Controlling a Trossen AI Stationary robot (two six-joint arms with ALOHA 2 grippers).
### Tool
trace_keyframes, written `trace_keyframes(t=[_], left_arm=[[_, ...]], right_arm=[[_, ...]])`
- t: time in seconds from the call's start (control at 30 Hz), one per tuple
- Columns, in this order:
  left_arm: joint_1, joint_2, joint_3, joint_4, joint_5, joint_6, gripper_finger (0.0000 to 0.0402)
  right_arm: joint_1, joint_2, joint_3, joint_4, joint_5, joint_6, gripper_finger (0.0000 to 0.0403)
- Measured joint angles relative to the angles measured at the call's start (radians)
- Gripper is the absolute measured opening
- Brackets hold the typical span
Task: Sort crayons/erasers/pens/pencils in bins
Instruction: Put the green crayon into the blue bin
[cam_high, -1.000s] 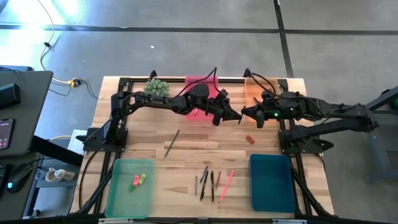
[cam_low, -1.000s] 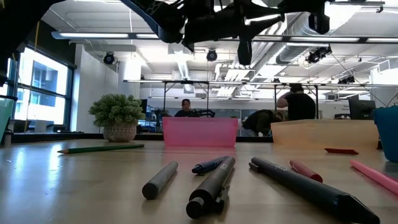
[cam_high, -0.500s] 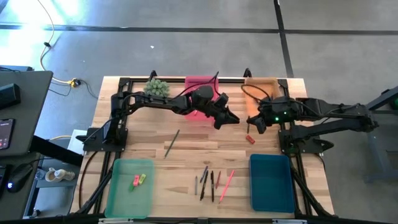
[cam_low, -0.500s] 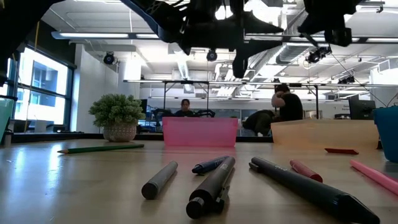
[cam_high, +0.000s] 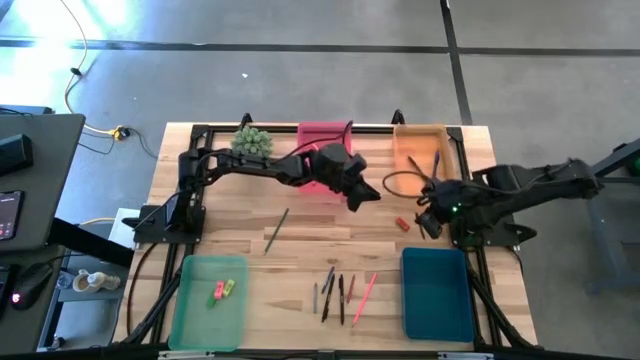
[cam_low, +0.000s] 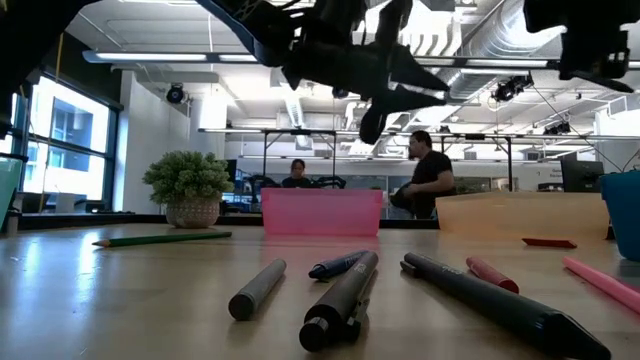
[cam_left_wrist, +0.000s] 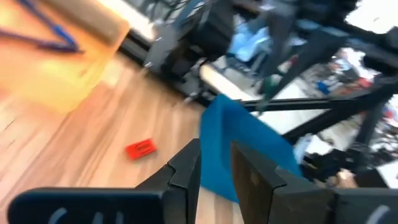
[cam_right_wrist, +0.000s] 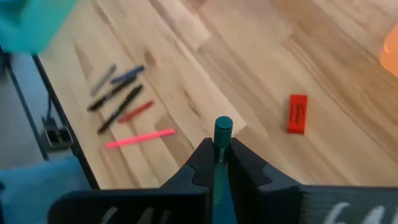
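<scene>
A handover looks to have just been completed. A second ago both tools were met nose to nose above the middle of the wooden surface (cam_high: 300, 225), beside the pink bin (cam_high: 322, 135). Now they are well apart: the right tool (cam_high: 427, 222) has been drawn back toward its own side, between the orange bin (cam_high: 420, 150) and the teal-blue bin (cam_high: 437, 290), while the left tool (cam_high: 362, 198) has been left near the pink bin.

In the right wrist view, the right tool (cam_right_wrist: 217, 162) is seen pressed together on a dark green pencil (cam_right_wrist: 222, 134), its end protruding past the fingertips. The left tool (cam_left_wrist: 214, 168) is seen slightly spread with nothing between its fingers.

The carried pencil is judged to be bound for a bin on the right side. A red eraser (cam_high: 402, 224) lies on the surface just beside the right tool. Another green pencil (cam_high: 277, 230) and a cluster of pens (cam_high: 340, 292) remain unsorted, and two erasers (cam_high: 222, 290) are already in the light green bin (cam_high: 210, 310).
</scene>
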Motion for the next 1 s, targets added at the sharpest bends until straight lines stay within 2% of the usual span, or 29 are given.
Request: trace_keyframes(t=[0.2, 0.33, 0.47, 0.77, 1.0], left_arm=[[-0.028, 0.000, 0.000, -0.087, -0.122, -0.005, 0.0056], [-0.051, -0.017, 0.002, -0.143, -0.193, -0.007, 0.0047], [-0.067, -0.054, 0.002, -0.265, -0.251, -0.008, 0.0041], [-0.125, -0.173, 0.002, -0.695, -0.477, 0.007, 0.0028], [-0.184, -0.223, 0.001, -0.976, -0.553, -0.103, 0.0016]], right_arm=[[0.119, -0.001, -0.038, 0.009, 0.051, -0.021, 0.0010], [0.198, 0.000, -0.094, 0.018, 0.035, 0.022, 0.0010], [0.277, 0.000, -0.143, 0.085, -0.005, 0.026, 0.0010], [0.385, -0.002, -0.213, 0.165, -0.026, 0.104, 0.0010], [0.460, -0.002, -0.329, 0.340, -0.048, 0.221, 0.0010]])
